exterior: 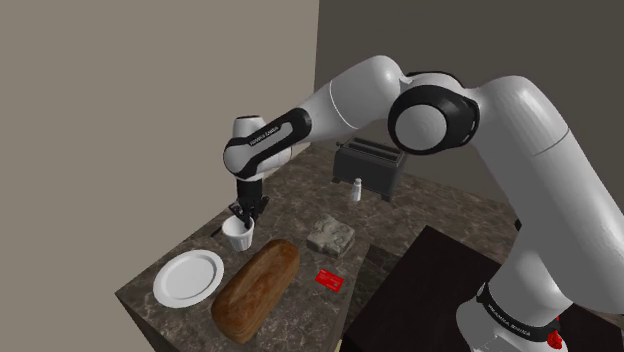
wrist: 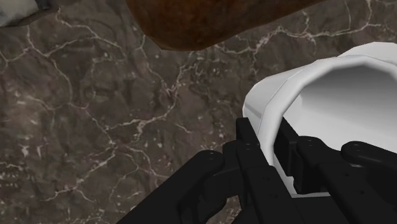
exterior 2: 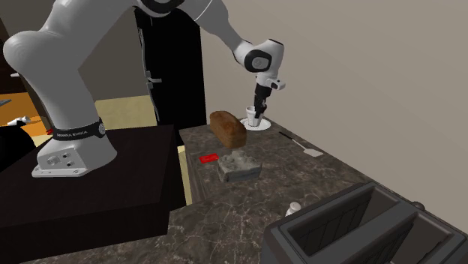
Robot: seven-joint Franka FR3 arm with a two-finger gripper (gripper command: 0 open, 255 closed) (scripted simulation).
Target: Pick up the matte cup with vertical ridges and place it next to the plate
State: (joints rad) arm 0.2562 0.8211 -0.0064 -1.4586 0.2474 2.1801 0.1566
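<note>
- The white arm rises from its black stand and reaches across to the shoulder view's left, with its wrist bent down over the desk.
- The desk has a dark, veined stone top and stands in a corner of plain walls.
- A dark toaster stands at the back of the desk against the wall.
- A brown bread loaf lies lengthwise near the front edge, just beside the plate.
- The white plate lies flat at the front corner, on the shoulder view's left of the loaf.
- A grey, rough block sits mid-desk, between the loaf and the toaster.
- The white cup stands upright just beyond the plate's far rim and near the loaf's end. It seems to rest on the desk, though I cannot tell for sure that its base touches.
- The tool points straight down onto the cup. In the wrist view it is narrowed on the cup's wall, one finger outside and the other inside the rim.
- A small red card lies flat beside the loaf, on the side away from the plate.
- A small white shaker stands just in front of the toaster.
</note>
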